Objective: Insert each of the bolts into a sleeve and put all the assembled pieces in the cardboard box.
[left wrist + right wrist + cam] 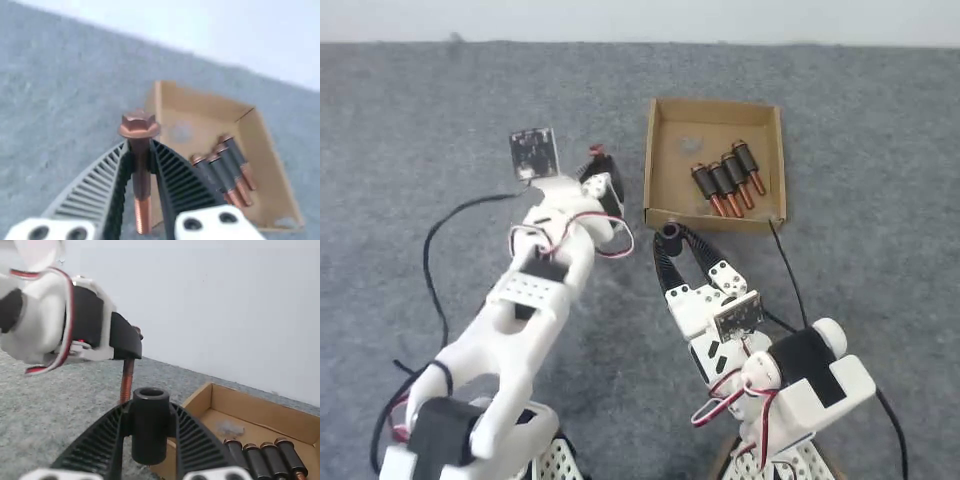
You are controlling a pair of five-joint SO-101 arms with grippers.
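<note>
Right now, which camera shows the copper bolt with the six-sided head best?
The left wrist view: the copper hex-head bolt stands whole, head to threaded tip, clamped in the left gripper. The right wrist view catches part of its shank; the high view, a small reddish speck at the gripper's tip.

I am logging: bolt (140, 170), glossy coppery metal; sleeve (149, 430), smooth matt black plastic; box (670, 190), plain matt brown cardboard; table (420, 120), rough grey felt-like cloth.

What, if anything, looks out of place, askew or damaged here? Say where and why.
Only a small pale scrap on the cardboard box floor, apart from the four assembled pieces; it matches neither bolts nor sleeves. The bolt in the left hand and the sleeve in the right hand sit straight.
</note>
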